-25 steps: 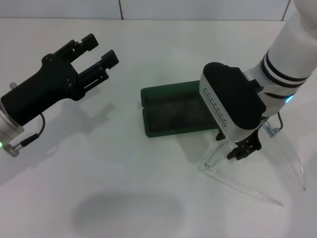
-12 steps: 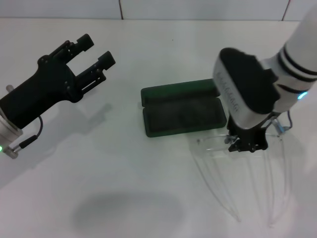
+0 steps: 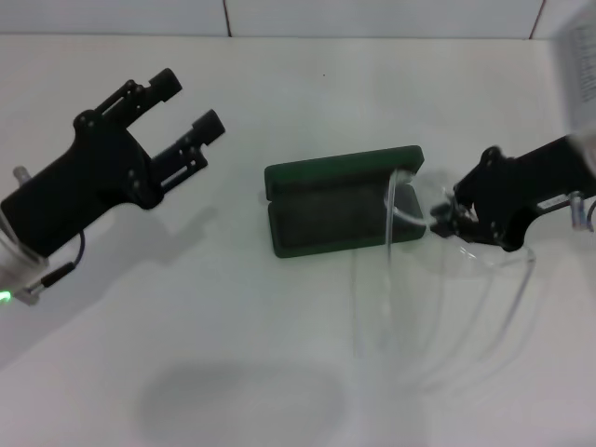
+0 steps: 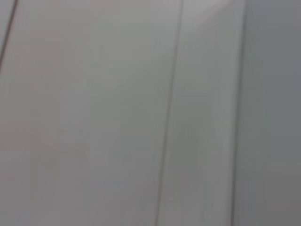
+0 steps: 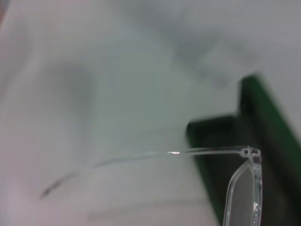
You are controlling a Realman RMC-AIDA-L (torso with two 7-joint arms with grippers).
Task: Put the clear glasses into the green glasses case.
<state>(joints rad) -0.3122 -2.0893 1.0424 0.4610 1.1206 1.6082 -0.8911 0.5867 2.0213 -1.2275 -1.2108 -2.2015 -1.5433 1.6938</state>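
- Right hand (image 3: 440,220) is pinched on the clear glasses (image 3: 410,209), gripping the frame near its middle, just beside the right edge of the green glasses case (image 3: 340,200).
- Glasses are up off the counter (image 3: 279,354), lens end hanging at the case's right edge, both clear arms trailing down and toward the robot, splayed out.
- In the right wrist view the hinge corner of the glasses (image 5: 249,153) sits over the case wall (image 5: 263,113), one arm running out past it over bare counter.
- Step in hand, as I read it: carry the glasses over the open tray and set them in.
- To do it well: turn the frame so its long side lines up with the long side of the case, centre over the tray, then lower flat.
- Those open arms are the problem; they'll overhang the near rim unless they fold or get swept inside. Go slow, thin plastic will flex and spring.
- Don't release until the lens sits below the rim.
- Case: open, lid laid back on the far side, dark lining showing, tray looks empty apart from the lens tip just over its right edge.
- Left hand (image 3: 186,107) hovers well off to the left, fingers spread wide, holding nothing. Its wrist view shows nothing useful.
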